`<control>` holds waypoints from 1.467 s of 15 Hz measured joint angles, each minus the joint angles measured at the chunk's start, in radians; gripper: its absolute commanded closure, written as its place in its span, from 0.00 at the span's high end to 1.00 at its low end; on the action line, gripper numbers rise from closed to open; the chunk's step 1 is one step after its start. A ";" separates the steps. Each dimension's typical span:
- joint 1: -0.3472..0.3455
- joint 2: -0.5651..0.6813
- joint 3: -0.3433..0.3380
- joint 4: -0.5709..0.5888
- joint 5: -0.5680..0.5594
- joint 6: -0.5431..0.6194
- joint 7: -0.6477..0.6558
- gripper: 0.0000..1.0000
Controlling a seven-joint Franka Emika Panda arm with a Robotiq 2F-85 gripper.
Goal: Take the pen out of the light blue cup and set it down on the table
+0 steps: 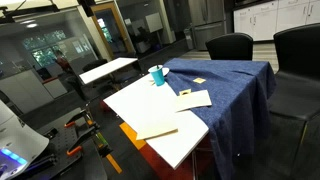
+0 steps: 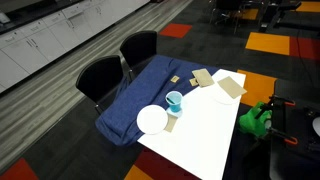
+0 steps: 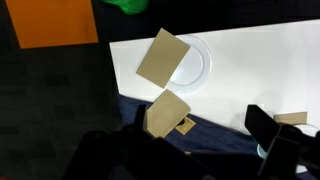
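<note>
Light blue cup (image 1: 158, 76): small teal mug, upright at the blue cloth (image 1: 225, 85) edge on the table (image 1: 170, 140) | pen (image 1: 153, 70): thin dark stick above its rim, faint | count: one cup, one pen, two white plates (image 2: 152, 119), two large tan sheets (image 2: 230, 87), two black chairs (image 2: 100, 76) | gripper (image 3: 178, 140): spread wide, holding nothing.

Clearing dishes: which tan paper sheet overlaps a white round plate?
The tan paper sheet highest in the wrist view; the others lie off that white round plate.
</note>
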State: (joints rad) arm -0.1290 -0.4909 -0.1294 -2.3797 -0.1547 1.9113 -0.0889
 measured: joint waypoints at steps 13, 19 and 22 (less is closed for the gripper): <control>0.020 0.016 0.008 0.002 0.002 0.000 -0.002 1.00; 0.088 0.091 0.030 0.028 0.032 0.005 -0.025 1.00; 0.119 0.146 0.036 0.056 0.079 0.013 -0.067 1.00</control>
State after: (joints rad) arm -0.0096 -0.3449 -0.0938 -2.3237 -0.0755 1.9247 -0.1558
